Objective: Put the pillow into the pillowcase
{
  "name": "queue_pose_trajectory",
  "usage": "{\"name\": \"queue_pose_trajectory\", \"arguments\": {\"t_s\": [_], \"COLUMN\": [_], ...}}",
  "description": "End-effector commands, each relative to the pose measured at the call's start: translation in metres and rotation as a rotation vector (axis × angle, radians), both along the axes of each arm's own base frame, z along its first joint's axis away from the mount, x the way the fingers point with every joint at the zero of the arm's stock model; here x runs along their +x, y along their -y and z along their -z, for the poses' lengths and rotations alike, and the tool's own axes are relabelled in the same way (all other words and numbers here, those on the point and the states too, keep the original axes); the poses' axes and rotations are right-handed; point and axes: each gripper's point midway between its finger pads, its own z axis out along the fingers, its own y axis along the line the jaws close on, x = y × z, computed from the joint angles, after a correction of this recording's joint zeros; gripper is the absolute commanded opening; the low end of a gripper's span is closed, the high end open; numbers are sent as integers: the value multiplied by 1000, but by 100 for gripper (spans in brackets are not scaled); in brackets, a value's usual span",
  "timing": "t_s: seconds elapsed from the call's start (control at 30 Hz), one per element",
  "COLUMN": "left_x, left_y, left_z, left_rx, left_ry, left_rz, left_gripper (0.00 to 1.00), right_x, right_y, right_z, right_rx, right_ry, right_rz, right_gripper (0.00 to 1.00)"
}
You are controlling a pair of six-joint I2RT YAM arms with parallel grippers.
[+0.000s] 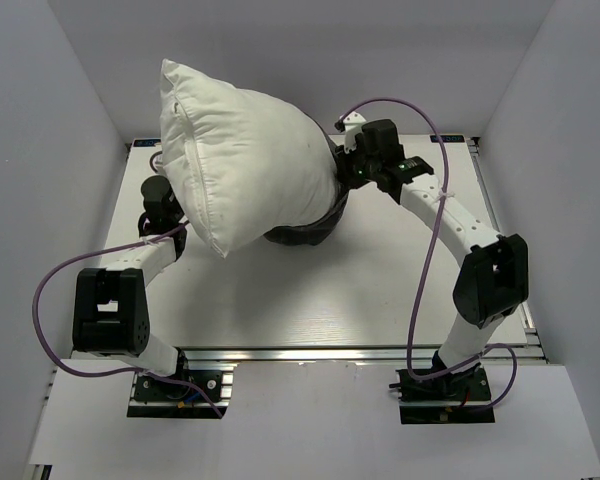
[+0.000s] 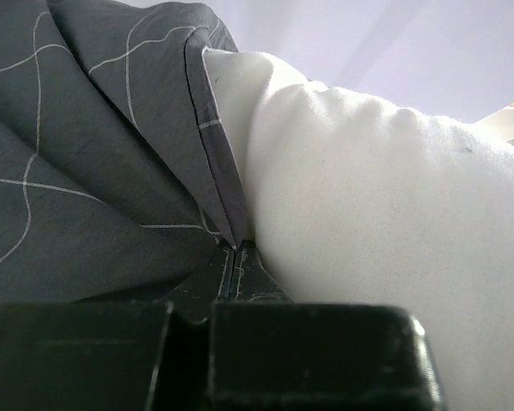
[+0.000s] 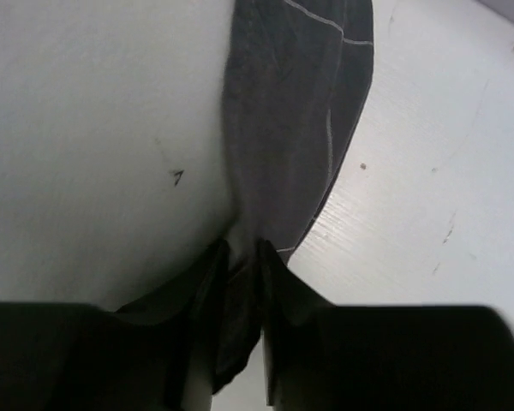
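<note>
The dark charcoal-grey soft fabric pillowcase with a thin light grid (image 1: 302,234) contains only the lower end of the large plump off-white fabric pillow (image 1: 242,150). The rest of the pillow stands out of its mouth, raised over the far half of the tabletop and leaning toward the far-left corner. My left gripper (image 2: 232,259) is pressed together on the pillowcase hem, just beside the pillow. My right gripper (image 3: 243,257) pinches a fold of the same dark cloth against the pillow's side. The white planked tabletop (image 1: 310,300) is enclosed by pale grey walls (image 1: 40,160). The top view hides my left fingertips and most of the pillowcase behind the pillow; the wrist views alone show the hem meeting the pillow and both grips.
</note>
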Motion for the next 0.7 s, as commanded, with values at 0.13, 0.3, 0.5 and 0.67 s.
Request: {"name": "queue_pose_trajectory", "arguments": {"t_s": [0.13, 0.3, 0.5, 0.67], "left_x": [-6, 3, 15, 2], "left_y": [-4, -13, -5, -2], "left_z": [-57, -82, -120, -144], "left_rx": [-13, -13, 8, 13], "left_ry": [122, 114, 154, 161], "left_rz": [-19, -86, -49, -39], "left_gripper": [0, 0, 0, 0], "right_x": [-6, -38, -34, 18], "right_y": [-14, -31, -38, -26], "right_z": [-96, -179, -227, -222], "right_rx": [131, 313, 454, 429], "right_ry": [142, 182, 235, 256], "right_rz": [-73, -169, -130, -37], "right_gripper": [0, 0, 0, 0]}}
